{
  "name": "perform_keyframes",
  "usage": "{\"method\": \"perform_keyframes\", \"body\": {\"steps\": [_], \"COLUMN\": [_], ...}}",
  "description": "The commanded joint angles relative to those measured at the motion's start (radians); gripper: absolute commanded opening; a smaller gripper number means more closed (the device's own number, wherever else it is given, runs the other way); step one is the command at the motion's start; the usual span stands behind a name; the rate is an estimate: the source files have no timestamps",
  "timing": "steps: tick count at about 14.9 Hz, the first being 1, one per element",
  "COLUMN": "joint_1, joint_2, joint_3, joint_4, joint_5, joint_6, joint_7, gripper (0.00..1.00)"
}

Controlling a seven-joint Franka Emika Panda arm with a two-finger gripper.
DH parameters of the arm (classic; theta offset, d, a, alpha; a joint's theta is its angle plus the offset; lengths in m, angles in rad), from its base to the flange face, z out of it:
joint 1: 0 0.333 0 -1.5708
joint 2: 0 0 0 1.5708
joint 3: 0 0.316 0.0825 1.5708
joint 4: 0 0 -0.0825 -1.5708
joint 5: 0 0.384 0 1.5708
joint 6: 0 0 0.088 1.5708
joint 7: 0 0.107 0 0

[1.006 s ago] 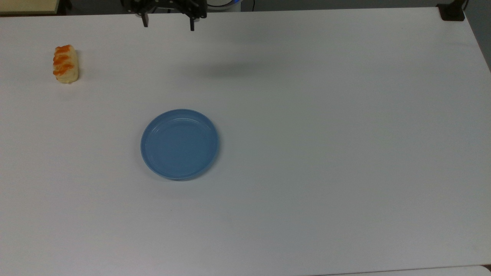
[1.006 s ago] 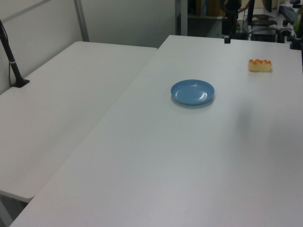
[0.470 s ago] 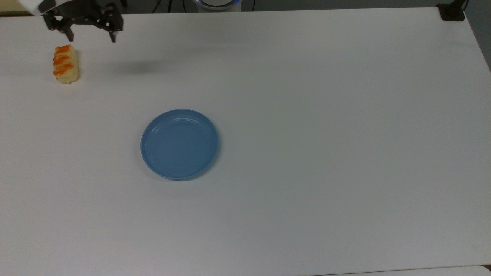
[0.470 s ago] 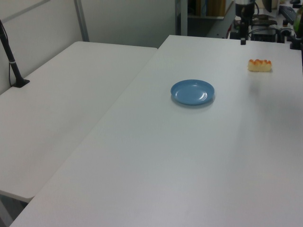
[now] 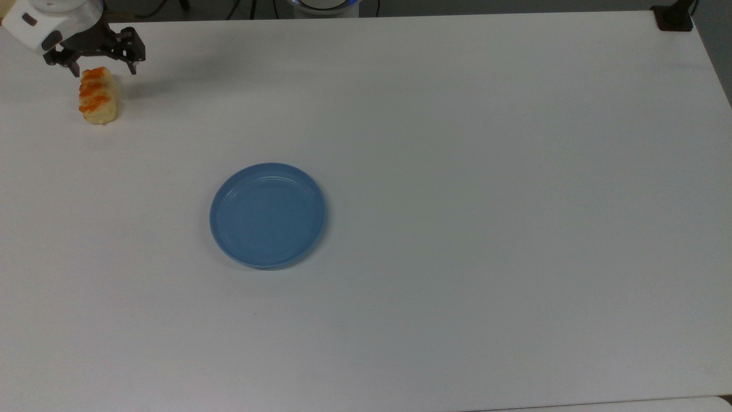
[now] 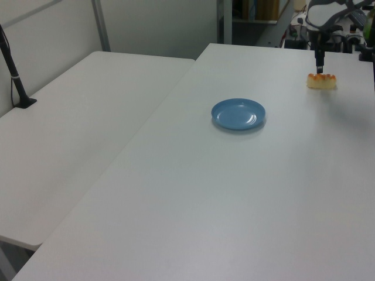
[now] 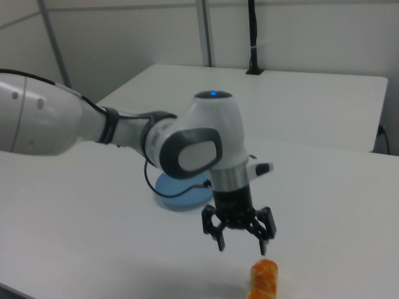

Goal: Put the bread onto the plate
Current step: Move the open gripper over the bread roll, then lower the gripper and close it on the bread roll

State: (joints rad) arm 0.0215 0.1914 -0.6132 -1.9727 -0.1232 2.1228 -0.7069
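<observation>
1. Near the far-left corner of the table (image 5: 457, 114), as the top view shows it, the bread (image 5: 98, 95) is found lying flat with its striped side up, well apart from the plate (image 5: 268, 215).
2. Relative to the bread, the plate is seen toward the top view's lower right, with bare table between the two; nothing is on the plate.
3. The gripper (image 7: 240, 243) is seen with its fingers spread wide and nothing held; it hangs above the table, just beside the bread's far end.
4. In the top view one fingertip is placed at the bread's upper-left, the other off to its upper-right, so the opening is not yet centred over the bread.
5. Step judged in hand: the approach to the grasp. No contact with the bread is visible.
6. Next move, as judged: the gripper would need to be shifted along the bread toward its middle, lowered until the fingers straddle its narrow sides, then closed gently.
7. Risk noted: a finger could land on the bread's end and nudge it.
</observation>
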Motion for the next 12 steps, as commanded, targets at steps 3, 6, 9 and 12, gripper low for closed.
{"method": "perform_keyframes", "body": {"steps": [3, 6, 9, 12], "joint_1": [-0.034, -0.048, -0.046, -0.031], "joint_2": [0.115, 0.148, 0.145, 0.119], "joint_3": [-0.025, -0.025, -0.025, -0.023], "joint_4": [-0.052, -0.051, -0.051, -0.048], "joint_5": [-0.016, -0.016, -0.013, -0.003], "joint_6": [0.198, 0.226, 0.217, 0.16], "joint_7": [-0.042, -0.045, -0.048, -0.031], "gripper": [1.0, 0.88, 0.39, 0.3]}}
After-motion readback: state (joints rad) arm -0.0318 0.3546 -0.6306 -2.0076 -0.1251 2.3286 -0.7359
